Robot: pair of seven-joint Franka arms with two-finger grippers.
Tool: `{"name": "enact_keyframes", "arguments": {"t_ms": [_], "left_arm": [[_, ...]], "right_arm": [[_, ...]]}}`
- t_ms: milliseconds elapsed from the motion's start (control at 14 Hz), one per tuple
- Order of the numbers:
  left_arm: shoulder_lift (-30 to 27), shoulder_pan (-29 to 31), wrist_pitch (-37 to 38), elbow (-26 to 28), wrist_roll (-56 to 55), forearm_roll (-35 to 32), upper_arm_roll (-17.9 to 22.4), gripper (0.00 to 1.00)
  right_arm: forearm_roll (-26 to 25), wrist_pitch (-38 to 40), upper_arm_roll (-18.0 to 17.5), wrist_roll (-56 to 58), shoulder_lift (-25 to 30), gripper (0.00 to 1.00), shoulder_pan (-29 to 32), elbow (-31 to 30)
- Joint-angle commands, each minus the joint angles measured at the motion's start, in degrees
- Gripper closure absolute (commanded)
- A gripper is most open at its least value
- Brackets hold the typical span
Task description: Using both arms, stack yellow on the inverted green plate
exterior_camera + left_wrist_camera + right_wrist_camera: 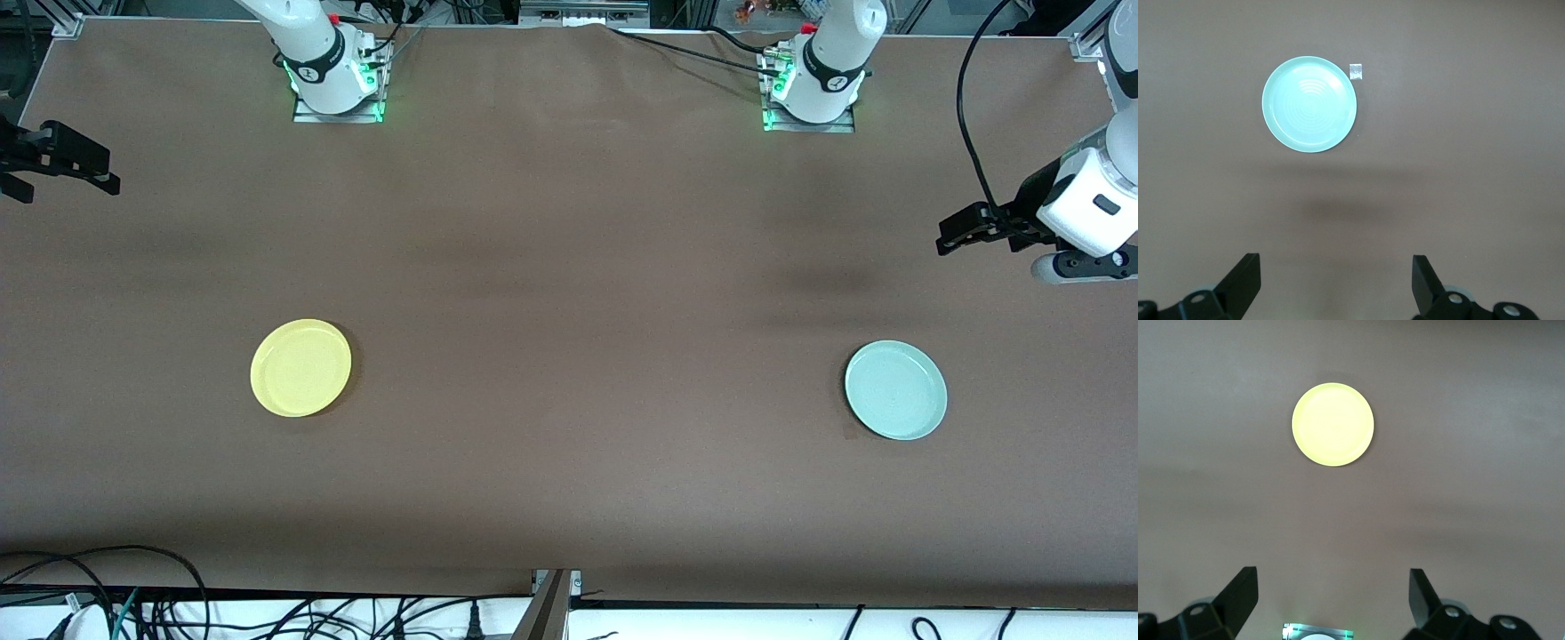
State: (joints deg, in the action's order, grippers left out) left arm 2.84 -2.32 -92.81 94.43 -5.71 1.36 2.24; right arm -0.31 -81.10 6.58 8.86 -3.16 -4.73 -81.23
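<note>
The green plate (895, 390) lies right side up on the brown desk (569, 293) toward the left arm's end, and the left claw (956, 233) hangs in the air over bare desk at that same end, spread wide and holding nothing; from this claw the plate sits down on the desk and nearer to the front camera, and in the left wrist view it lies ahead of the spread fingers (1245, 280) with a wide stretch of bare desk between. A small pale scrap, perhaps a bit of tape (1355, 71), rests just beside the plate's rim. The yellow plate (300, 367) lies also rim up toward the right arm's end, well apart from the green one, and the right claw (62, 160) hangs over the desk's edge at that end, likewise spread and empty; from it too the plate lies lower and nearer to the front camera. Each arm is thus the nearer one to its own plate: the left to the green, which looks not yet inverted, the right to the yellow. Both plates are round, so neither has a long axis to line up with; what matters is probably reaching a rim edge, since each lies flat
</note>
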Motion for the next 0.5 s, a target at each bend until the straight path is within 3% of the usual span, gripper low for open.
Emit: {"name": "enact_keyframes", "arguments": {"t_ms": [0, 429], "left_arm": [[0.2, 0.7, -1.9, -0.3, 1.7, -0.3, -0.1, 0.00], [0.4, 0.8, -1.6, 0.0, 1.8, -0.4, 0.0, 0.00]], "right_arm": [[0.5, 0.5, 0.0, 0.2, 0.0, 0.00, 0.2, 0.9], [0.5, 0.5, 0.0, 0.4, -0.1, 0.00, 0.3, 0.9]]}}
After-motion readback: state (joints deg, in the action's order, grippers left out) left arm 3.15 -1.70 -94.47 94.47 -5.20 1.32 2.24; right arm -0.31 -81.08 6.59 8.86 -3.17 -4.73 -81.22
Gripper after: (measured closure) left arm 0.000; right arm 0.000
